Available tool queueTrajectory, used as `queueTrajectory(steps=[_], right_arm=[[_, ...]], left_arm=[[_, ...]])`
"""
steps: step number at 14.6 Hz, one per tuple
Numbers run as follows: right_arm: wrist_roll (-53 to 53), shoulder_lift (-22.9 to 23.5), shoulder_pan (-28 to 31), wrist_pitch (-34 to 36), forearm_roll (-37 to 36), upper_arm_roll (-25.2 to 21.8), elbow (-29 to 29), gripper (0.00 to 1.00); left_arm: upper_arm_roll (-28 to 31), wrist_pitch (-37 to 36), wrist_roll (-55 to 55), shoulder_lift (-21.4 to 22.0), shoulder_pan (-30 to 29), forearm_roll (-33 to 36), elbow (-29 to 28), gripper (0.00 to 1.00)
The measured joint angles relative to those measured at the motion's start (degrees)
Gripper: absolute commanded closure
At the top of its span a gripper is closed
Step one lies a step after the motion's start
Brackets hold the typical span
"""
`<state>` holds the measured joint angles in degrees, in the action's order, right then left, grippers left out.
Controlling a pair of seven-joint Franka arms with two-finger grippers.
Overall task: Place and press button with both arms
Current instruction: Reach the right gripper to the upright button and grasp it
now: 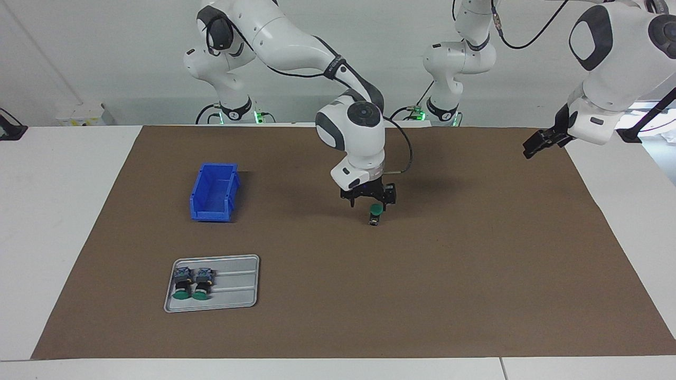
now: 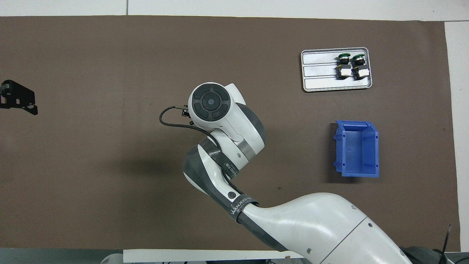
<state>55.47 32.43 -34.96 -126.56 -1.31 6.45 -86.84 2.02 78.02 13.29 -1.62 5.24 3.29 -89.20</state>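
Note:
My right gripper is over the middle of the brown mat and is open above a button. The button's green cap faces the robots and its grey-blue block end is just above or on the mat; I cannot tell which. In the overhead view the right arm's wrist hides that gripper and button. Two more buttons lie side by side on a grey tray, also seen from overhead. My left gripper waits raised over the mat's edge at the left arm's end.
An empty blue bin stands on the mat at the right arm's end, nearer to the robots than the tray. White tabletop borders the mat.

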Motion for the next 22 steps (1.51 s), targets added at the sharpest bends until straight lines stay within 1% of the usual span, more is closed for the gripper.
queueTrajectory(steps=[2, 5, 6, 8, 9, 12, 13, 16, 17, 19, 22], right_arm=[[0.7, 1.3, -0.3, -0.8, -0.2, 0.0, 0.1, 0.01], [0.8, 2.9, -0.9, -2.5, -1.1, 0.0, 0.2, 0.01], [0.8, 3.1, -0.9, -2.7, -1.3, 0.0, 0.2, 0.06], [0.8, 3.1, -0.9, -2.7, -1.3, 0.0, 0.4, 0.21], [0.8, 3.1, -1.0, -2.7, -1.3, 0.0, 0.4, 0.26], [0.8, 3.1, -1.2, -2.7, -1.3, 0.0, 0.4, 0.40], [0.8, 3.1, -1.5, -2.7, -1.3, 0.0, 0.4, 0.49], [0.8, 3.1, -2.2, -2.7, -1.3, 0.0, 0.5, 0.90], [0.8, 3.1, -2.2, -2.6, -1.3, -0.1, 0.5, 1.00], [0.2, 3.1, -2.0, -0.7, -2.4, -0.4, 1.2, 1.00], [-7.5, 1.8, 0.6, 5.2, -3.4, -1.0, 3.7, 1.00]], left_arm=[[0.0, -1.3, -0.2, 0.8, 0.2, 0.0, 0.0, 0.00], [-0.4, -1.3, -0.3, 0.9, 0.5, 0.0, -0.1, 0.00], [-0.6, -1.3, -0.3, 0.9, 0.5, 0.0, -0.1, 0.00], [-1.0, -1.2, -0.3, 0.9, 0.6, 0.0, -0.1, 0.00], [-1.2, -1.1, -0.3, 0.9, 0.6, 0.0, -0.1, 0.00], [-1.3, -0.2, -0.3, 0.9, 0.6, 0.0, -0.1, 0.00], [-1.3, -0.2, -0.3, 0.9, 0.6, 0.0, -0.1, 0.00], [-1.3, -0.1, -0.3, 0.9, 0.6, -0.3, -0.1, 0.00], [-1.3, -0.1, -0.3, 0.9, 0.6, -0.3, -0.1, 0.00], [-1.3, -0.1, -0.4, 0.9, 0.6, -0.4, -0.1, 0.00], [-1.3, 0.5, -0.4, 0.9, 0.6, -0.4, -0.1, 0.00]])
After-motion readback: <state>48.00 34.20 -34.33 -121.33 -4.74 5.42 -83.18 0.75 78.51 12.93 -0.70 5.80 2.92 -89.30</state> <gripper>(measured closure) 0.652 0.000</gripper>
